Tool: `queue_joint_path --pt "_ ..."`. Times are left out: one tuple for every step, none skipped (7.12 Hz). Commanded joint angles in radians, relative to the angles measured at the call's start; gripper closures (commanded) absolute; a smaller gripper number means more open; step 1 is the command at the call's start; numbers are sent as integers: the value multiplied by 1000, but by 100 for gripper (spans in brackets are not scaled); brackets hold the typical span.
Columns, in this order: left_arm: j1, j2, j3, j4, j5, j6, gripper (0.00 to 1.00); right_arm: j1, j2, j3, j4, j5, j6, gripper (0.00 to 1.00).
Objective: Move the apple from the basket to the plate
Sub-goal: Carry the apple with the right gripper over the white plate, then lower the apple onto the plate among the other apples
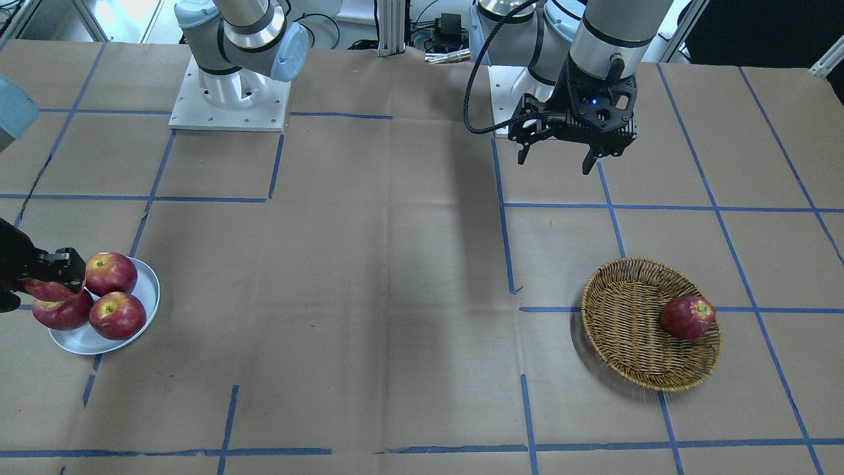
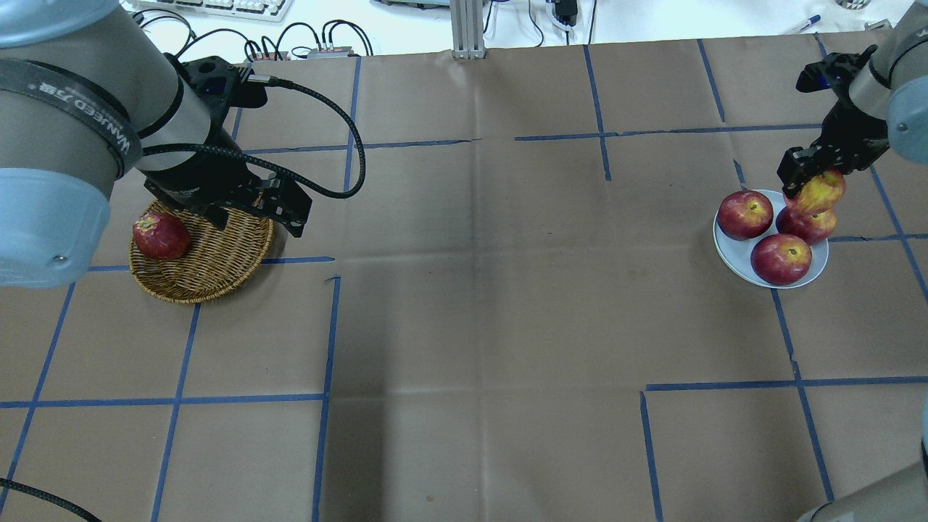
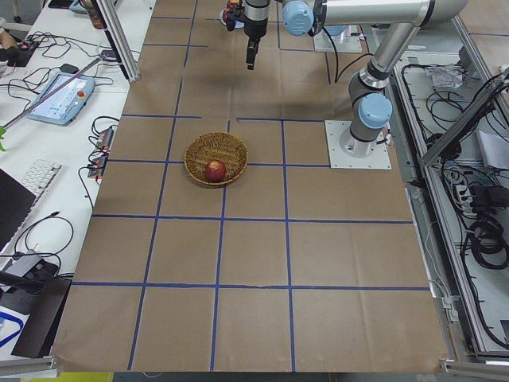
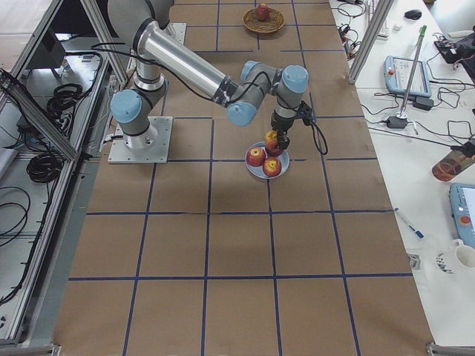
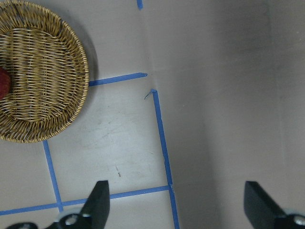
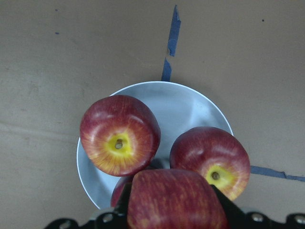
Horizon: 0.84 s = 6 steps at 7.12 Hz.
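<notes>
My right gripper is shut on the apple, pinkish-red with yellow streaks, and holds it just over the plate. The apple also shows in the right wrist view, between my fingers, above the plate, and in the front view. It hangs directly over one of the plate's apples; I cannot tell if they touch. The wicker basket stands far to the left. My left gripper is open and empty, raised above the table beside the basket.
Three red apples lie on the plate, including two at its open side. One dark red apple lies in the basket. Brown paper with blue tape lines covers the table.
</notes>
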Motion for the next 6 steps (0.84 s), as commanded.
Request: queue_joint_path --pt "-1 9 -22 0 0 -2 1 1 7 60 -98 1 4 51" --pt "-1 3 -20 1 -2 -2 2 1 14 71 -112 -2 -1 51" --pt "-1 0 -20 2 -3 -2 1 1 14 74 -113 -4 1 50" --pt "-1 -1 -20 2 -2 -4 1 1 14 74 -113 -4 2 50" --pt "-1 -1 -22 0 -2 -4 1 1 16 76 -115 -4 4 46" --pt "-1 -1 -22 0 -2 -4 2 1 25 77 -113 -7 7 13"
